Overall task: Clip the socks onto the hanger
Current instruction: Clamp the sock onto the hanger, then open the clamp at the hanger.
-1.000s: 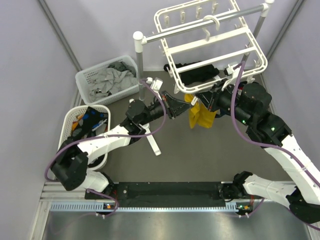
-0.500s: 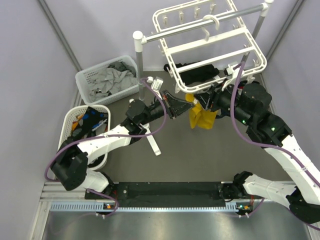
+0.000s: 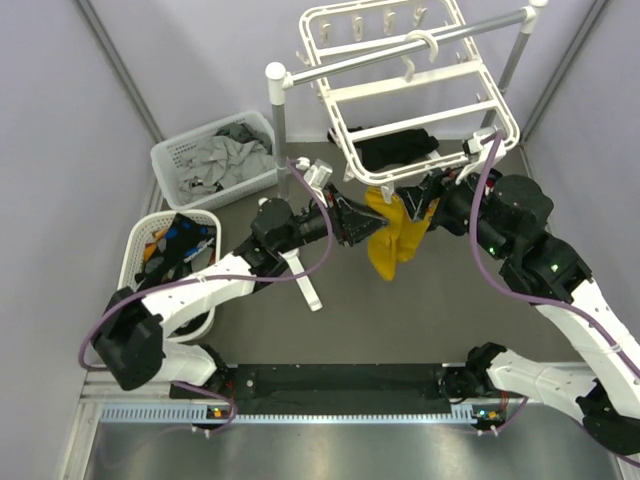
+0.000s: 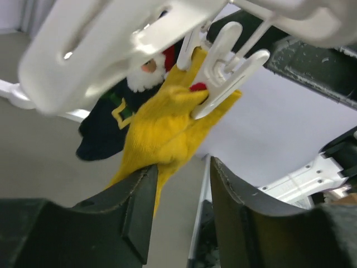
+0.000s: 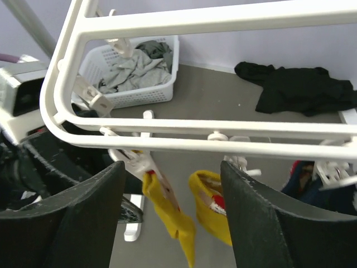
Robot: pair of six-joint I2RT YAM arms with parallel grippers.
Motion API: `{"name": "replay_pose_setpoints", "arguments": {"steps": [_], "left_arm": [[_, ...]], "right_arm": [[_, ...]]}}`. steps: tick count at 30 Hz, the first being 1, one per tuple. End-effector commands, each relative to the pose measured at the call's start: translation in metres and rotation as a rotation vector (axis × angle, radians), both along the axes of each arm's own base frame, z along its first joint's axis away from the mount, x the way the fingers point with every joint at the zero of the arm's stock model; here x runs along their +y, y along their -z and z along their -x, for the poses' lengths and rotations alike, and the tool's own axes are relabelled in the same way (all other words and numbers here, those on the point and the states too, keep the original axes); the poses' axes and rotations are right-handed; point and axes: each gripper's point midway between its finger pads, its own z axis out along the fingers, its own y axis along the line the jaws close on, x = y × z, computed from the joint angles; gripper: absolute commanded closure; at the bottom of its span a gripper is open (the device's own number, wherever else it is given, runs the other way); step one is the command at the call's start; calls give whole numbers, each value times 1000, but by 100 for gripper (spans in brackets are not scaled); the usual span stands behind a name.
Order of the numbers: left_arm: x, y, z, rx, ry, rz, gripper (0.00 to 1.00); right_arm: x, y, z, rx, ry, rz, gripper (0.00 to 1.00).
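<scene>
The white hanger (image 3: 400,90) hangs from the grey pole rack. One yellow sock dangles below its near bar. In the right wrist view one yellow sock (image 5: 170,218) hangs from a white clip (image 5: 131,159), and another part of the same sock (image 5: 215,206) hangs beside it. My left gripper (image 3: 365,222) is open just left of the sock. In its wrist view the clip (image 4: 223,67) pinches the yellow sock (image 4: 167,123), and my left finger (image 4: 134,206) touches the sock's lower part. My right gripper (image 5: 173,184) is open, just right of the sock and holding nothing. A dark sock (image 4: 106,128) hangs behind.
A white basket of grey cloths (image 3: 215,158) stands at the back left. A second basket (image 3: 170,250) with several socks sits nearer on the left. The rack's pole (image 3: 277,110) and white foot (image 3: 305,285) stand in the middle. A black garment (image 3: 395,148) lies under the hanger.
Both grippers have opened. The yellow sock now hangs lower from its clip, and the hanger frame has swung back and to the left.
</scene>
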Motion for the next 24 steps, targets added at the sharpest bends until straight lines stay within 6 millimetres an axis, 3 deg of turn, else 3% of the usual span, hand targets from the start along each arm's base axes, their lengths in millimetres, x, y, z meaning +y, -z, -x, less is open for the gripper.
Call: {"name": "replay_pose_setpoints", "arguments": {"steps": [1,3,9,17,24], "left_arm": [[26,-30,0,-213,-126,-75,48],[33,-25,-4,-244,-171,-128,41],[61,-41,-17,-427,-337,-198,22],[64,-46,-36,-524,-403,-295,20],[70,-65,-58,-592,-510,-300,23]], "right_arm": [[-20,-8,-5,-46,98,6,30],[-25,-4,-8,-44,128,14,29],[-33,4,-11,-44,167,46,26],[-44,3,-9,-70,207,67,25],[-48,6,-8,-73,219,84,23]]}}
